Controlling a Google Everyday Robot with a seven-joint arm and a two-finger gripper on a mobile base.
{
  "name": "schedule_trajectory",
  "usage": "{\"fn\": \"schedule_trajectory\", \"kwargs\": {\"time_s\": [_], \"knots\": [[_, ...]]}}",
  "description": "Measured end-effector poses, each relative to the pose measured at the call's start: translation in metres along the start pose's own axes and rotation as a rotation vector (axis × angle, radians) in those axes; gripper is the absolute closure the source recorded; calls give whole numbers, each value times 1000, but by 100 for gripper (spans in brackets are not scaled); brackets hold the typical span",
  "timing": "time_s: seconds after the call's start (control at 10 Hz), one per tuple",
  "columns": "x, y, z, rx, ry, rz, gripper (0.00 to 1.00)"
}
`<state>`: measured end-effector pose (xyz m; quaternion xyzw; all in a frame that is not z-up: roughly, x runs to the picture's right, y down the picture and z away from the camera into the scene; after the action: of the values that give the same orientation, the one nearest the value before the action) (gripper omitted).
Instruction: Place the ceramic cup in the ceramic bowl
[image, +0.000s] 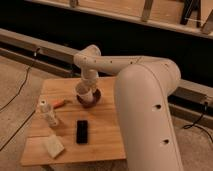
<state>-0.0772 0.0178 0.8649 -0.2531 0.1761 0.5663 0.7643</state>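
Note:
The pale whitish-pink ceramic cup (84, 93) hangs upright from my gripper (86, 86), which comes down on it from above at the end of the white arm. The cup sits over the left part of the dark maroon ceramic bowl (94, 100), its base at or inside the bowl's rim; I cannot tell if it touches the bottom. The bowl stands on the far middle of the wooden table (107, 140). The cup and wrist hide most of the bowl's inside.
A white bottle-shaped object (49, 113) stands at the table's left, with a small orange item (62, 103) beside it. A flat black slab (82, 131) lies mid-table and a pale pad (52, 146) at the front left. My large white arm body (150, 115) fills the right side.

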Motion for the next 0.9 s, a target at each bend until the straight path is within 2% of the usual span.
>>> {"fn": "schedule_trajectory", "kwargs": {"time_s": [0.2,0.3,0.8,0.9], "knots": [[-6,-5,12,19,-3,5,99],[-9,-6,17,20,-1,7,95],[-20,0,37,-16,8,18,47],[-22,-2,40,-14,9,19,31]]}}
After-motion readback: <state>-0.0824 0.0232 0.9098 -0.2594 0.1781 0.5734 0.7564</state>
